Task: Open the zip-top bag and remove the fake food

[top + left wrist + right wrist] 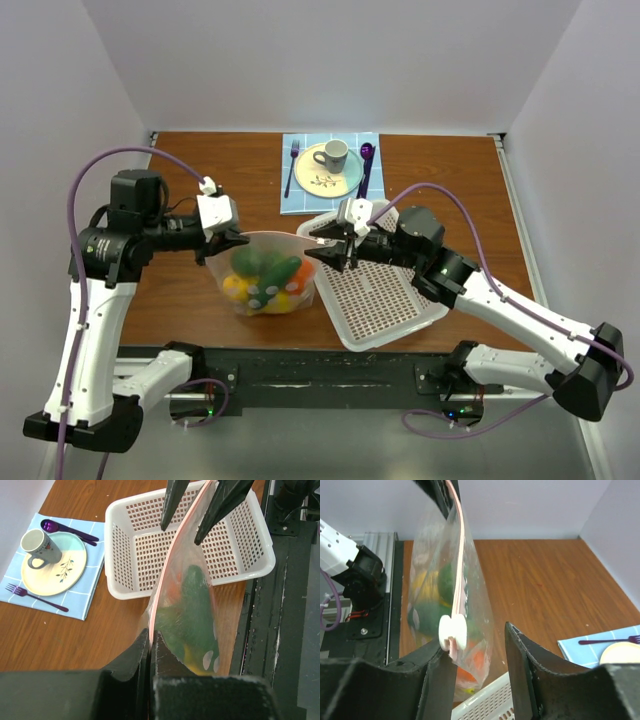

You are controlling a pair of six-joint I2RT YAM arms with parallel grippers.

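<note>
The clear zip-top bag [262, 262] hangs stretched between both grippers above the table, its pinkish zip strip [458, 540] on top. Through the plastic the fake food [266, 280] shows as green, yellow and orange pieces. My left gripper [150, 641] is shut on the strip's left end. At the other end, my right gripper [477, 640] stands open around the white slider [453, 631]. The slider rests against its left finger [437, 680], with a gap to the right finger [520, 670].
A white perforated basket [385, 300] lies right of the bag, under my right arm. At the back, a blue cloth [297, 197] carries a plate [345, 180], a cup [333, 153], a purple fork [291, 165] and a spoon [366, 160].
</note>
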